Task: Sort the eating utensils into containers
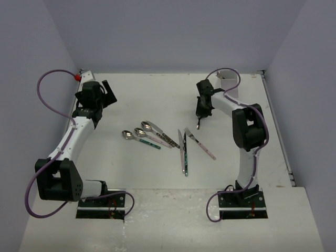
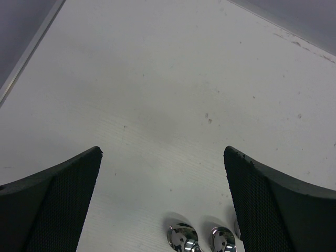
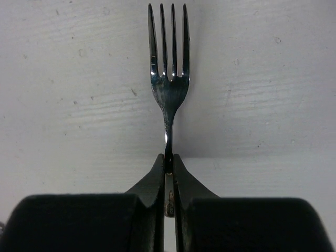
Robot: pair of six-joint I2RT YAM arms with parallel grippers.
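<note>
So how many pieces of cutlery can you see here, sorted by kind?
Spoons: 3
Forks: 2
Long slim pieces, too small to tell knife from fork: 3
Total: 8

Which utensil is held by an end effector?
The metal fork, pinched just below its head in the right end effector. The other utensils lie free on the table.

A white table (image 1: 147,94) sits enclosed by plain pale lavender walls (image 1: 168,31) left, far and right, evenly lit.
</note>
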